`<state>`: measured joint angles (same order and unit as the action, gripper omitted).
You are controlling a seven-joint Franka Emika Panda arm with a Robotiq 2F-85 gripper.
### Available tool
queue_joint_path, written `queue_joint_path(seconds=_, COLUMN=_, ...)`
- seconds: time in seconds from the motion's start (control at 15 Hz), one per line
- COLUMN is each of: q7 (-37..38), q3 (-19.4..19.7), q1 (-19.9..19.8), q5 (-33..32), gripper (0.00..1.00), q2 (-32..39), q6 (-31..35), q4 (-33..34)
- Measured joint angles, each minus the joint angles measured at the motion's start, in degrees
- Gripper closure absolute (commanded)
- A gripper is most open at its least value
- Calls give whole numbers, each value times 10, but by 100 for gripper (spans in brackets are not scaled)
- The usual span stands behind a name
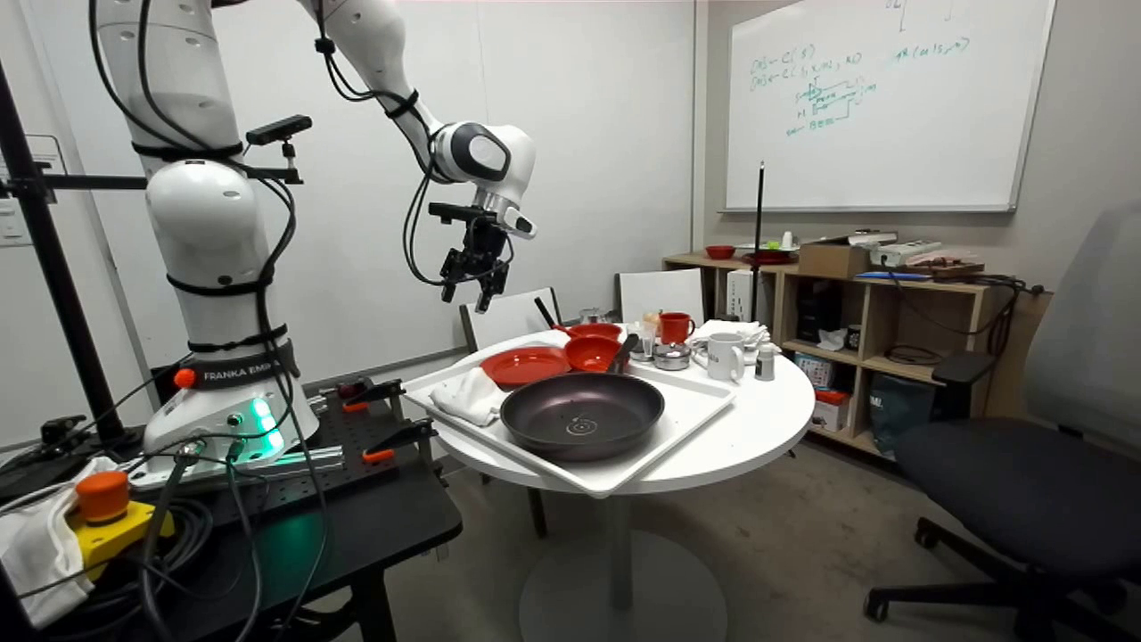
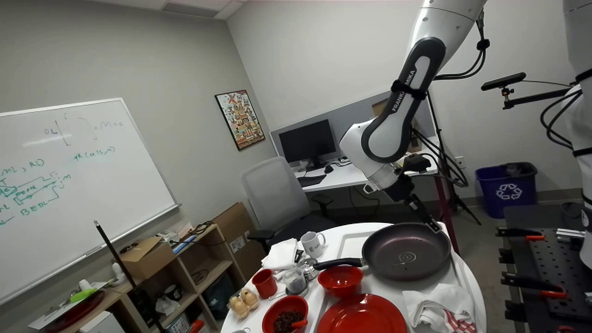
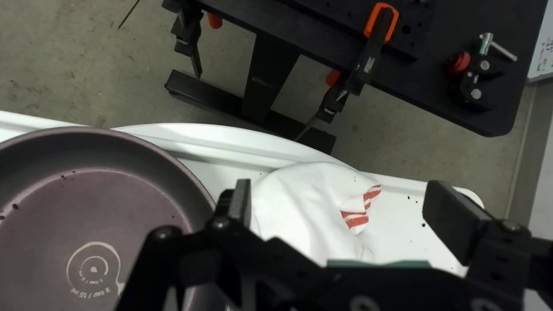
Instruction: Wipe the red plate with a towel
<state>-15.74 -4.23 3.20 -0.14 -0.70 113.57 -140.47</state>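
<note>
Hovered above red-striped towel [image 3: 304,203] with gripper [image 1: 465,301] spread wide and empty, seemingly before grasping, so probably needed lowering next.

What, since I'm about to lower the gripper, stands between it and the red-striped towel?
Nothing visible: in the wrist view, the red-striped towel lies uncovered below the open gripper. The frying pan sits beside the towel, not over it.

Over the red plate [image 1: 524,366] the air lies open, leaving a free way down from above. Low sideways passes meet trouble: the towel [image 2: 437,301], a red bowl [image 2: 341,280] and the dark pan [image 2: 407,263] (easily the widest obstacle) sit close by the plate, and only a slim strip of bare tray [image 2: 382,286] parts plate from pan.
</note>
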Motion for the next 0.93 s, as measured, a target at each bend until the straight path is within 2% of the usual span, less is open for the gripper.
queue_joint_path(seconds=0.4, q7=-3, q3=0, q1=0, q5=0, gripper=0, q2=16, q6=6, q4=10)
queue_joint_path(seconds=0.93, q7=-51, q3=-9, q1=0, q5=-1, gripper=0, q2=128, q6=109, q4=37)
